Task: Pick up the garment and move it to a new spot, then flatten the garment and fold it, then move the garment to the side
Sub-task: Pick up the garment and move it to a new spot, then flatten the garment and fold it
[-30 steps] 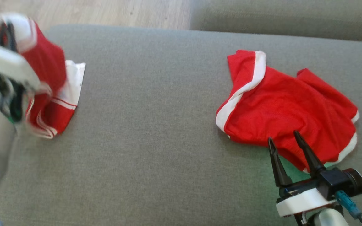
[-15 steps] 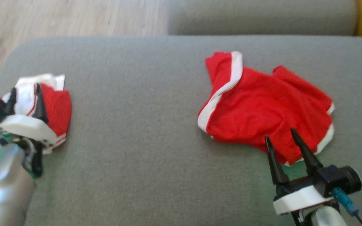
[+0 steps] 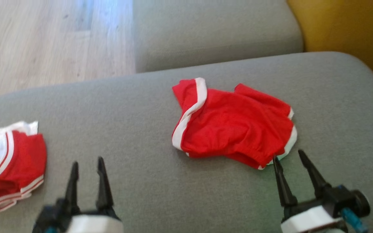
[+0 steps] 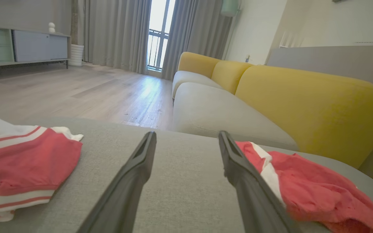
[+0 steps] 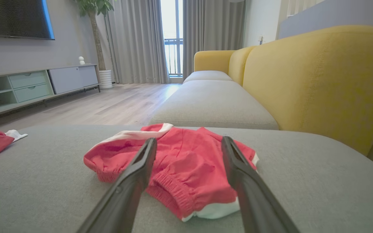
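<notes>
L gripper (image 3: pixel 87 161) open, empty. Folded garment (image 3: pixel 15 161) lies apart from it, at left edge of cushion (image 3: pixel 134 123). R gripper (image 3: pixel 288 155) open too, tips just beside crumpled shorts (image 3: pixel 238 126) mid-cushion.

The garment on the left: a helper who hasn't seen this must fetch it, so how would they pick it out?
On the grey sofa cushion, look to its left end, near the wooden floor. The left garment lies there. Unlike the red shorts mid-cushion, it shows a white panel and thin red-and-white stripes.
</notes>
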You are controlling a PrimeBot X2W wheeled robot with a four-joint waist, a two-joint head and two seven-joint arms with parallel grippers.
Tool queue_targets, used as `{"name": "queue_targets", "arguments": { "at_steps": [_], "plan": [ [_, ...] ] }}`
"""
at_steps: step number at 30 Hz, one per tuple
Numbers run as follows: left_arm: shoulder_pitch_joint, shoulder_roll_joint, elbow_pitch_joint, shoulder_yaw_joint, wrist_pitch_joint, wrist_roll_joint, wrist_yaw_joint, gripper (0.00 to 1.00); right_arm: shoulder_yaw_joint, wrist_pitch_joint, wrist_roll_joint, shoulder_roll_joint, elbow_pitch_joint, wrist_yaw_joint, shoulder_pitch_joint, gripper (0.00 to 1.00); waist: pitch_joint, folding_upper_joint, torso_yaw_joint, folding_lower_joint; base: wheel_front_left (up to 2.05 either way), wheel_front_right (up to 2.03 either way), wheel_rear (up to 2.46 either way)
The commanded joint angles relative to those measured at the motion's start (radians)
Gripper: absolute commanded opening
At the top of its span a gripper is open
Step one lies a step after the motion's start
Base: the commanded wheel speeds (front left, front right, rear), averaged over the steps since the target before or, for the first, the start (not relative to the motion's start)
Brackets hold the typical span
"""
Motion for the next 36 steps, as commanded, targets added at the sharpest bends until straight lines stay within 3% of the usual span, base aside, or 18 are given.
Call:
{"name": "queue_targets", "arguments": {
  "at_steps": [1,4,9,15,36],
  "plan": [
    [0.009,-0.024,-0.074,0.066,-0.010,0.060,-0.009,1.00,0.019,-0.002,0.006,-0.004,-0.029,-0.001,0.003,1.00,-0.018,-0.0001,-0.020,0.0001,0.00,0.00,0.00],
    [0.086,-0.088,-0.126,0.098,-0.010,0.162,-0.020,1.00,0.020,-0.002,0.011,-0.016,-0.031,-0.001,0.030,1.00,-0.031,-0.0001,-0.028,0.0001,0.00,0.00,0.00],
    [0.197,-0.130,-0.152,0.101,-0.010,0.275,-0.021,1.00,0.030,-0.002,0.031,-0.033,-0.039,-0.001,0.072,1.00,-0.055,-0.0001,-0.035,0.0001,0.00,0.00,0.00],
    [0.247,-0.137,-0.160,0.093,-0.010,0.319,-0.025,1.00,0.036,-0.002,0.045,-0.036,-0.040,-0.001,0.094,1.00,-0.067,-0.0001,-0.033,0.0001,0.00,0.00,0.00],
    [0.283,-0.138,-0.168,0.060,-0.010,0.320,-0.008,1.00,0.062,-0.002,0.055,-0.041,-0.038,-0.001,0.097,1.00,-0.083,-0.0001,0.009,0.0001,0.00,0.00,0.00]
  ]
}}
